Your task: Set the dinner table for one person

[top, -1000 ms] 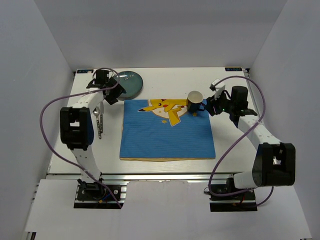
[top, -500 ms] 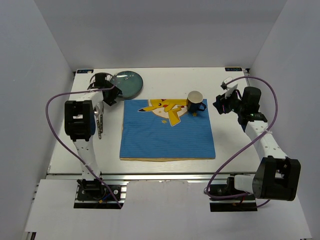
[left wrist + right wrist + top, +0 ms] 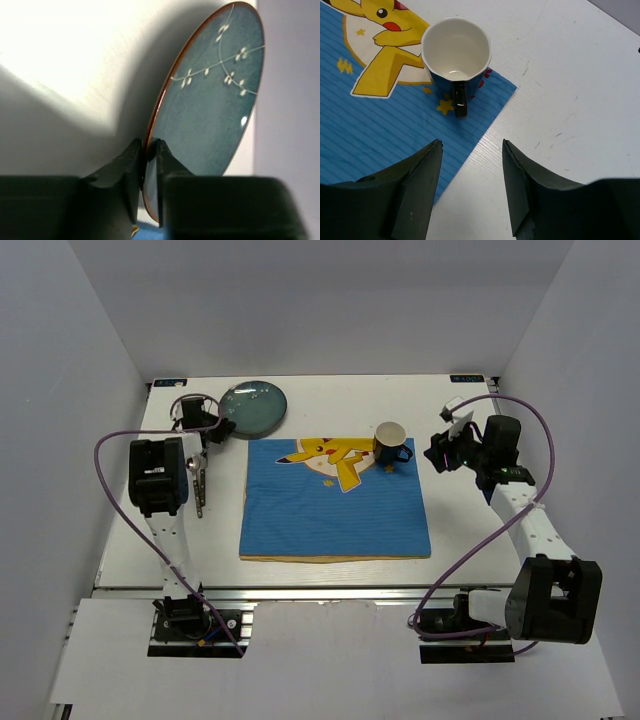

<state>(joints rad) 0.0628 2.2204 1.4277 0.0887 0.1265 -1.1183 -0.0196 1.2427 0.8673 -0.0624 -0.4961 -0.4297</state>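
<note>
On the white dinner table (image 3: pixel 470 530), a round teal plate (image 3: pixel 255 405) with white sprig marks sits at the back left. My left gripper (image 3: pixel 218 426) is shut on the plate's near-left rim. In the left wrist view the two dark fingers (image 3: pixel 127 170) pinch the plate's (image 3: pixel 210 110) orange-edged rim on either side. A dark blue mug (image 3: pixel 390 443) with a white inside stands upright on the placemat's far right corner. My right gripper (image 3: pixel 440 452) hangs open just right of it, and in the right wrist view it (image 3: pixel 472 145) is empty and short of the mug's (image 3: pixel 456 55) handle.
A blue striped placemat (image 3: pixel 335 505) with a yellow cartoon figure lies mid-table. Metal cutlery (image 3: pixel 200 485) lies left of the mat beside the left arm. A silver rail (image 3: pixel 330 590) runs along the near edge, and white walls close in the sides and back.
My left gripper came down to the plate's rim and closed on it. The right gripper drew back to the right, away from the mug, and stayed open.
</note>
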